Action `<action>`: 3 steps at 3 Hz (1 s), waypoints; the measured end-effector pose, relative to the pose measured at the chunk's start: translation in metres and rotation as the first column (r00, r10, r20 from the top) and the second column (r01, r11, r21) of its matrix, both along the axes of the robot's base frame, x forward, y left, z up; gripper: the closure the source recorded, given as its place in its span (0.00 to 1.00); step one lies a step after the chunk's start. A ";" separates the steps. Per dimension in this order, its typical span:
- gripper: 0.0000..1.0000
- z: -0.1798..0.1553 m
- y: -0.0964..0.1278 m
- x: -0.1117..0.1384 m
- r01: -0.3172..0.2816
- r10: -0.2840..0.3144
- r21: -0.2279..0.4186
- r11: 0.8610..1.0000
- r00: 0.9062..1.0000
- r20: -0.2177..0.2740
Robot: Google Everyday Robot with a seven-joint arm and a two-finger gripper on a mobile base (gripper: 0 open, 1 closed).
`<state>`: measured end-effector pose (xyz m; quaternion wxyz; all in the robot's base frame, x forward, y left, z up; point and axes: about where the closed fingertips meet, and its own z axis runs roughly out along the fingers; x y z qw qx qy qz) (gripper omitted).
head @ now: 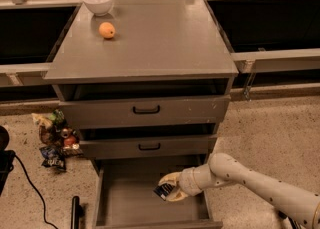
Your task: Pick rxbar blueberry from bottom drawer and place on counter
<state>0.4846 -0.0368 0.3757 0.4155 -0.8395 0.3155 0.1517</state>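
In the camera view, the front of the bottom drawer (125, 198) is cut off by the lower border. The arm (250, 180) leaves the picture at the lower right, so its base is not seen. The rxbar blueberry (163, 191) is partly covered by the fingers (170, 178); only a dark corner with white print shows. The arm reaches in from the right, low and almost level. The tool (169, 188) is over the open drawer and clamps the bar. Well above the tool, on the table (160, 43), stand an orange (106, 30) and a white bowl (97, 2).
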 end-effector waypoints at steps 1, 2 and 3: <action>1.00 0.000 0.000 0.000 -0.001 0.001 0.000 1.000 1.000 0.001; 1.00 0.026 0.009 -0.002 -0.047 0.046 0.019 0.999 0.998 0.054; 1.00 0.083 0.019 -0.011 -0.125 0.122 0.009 0.992 0.978 0.168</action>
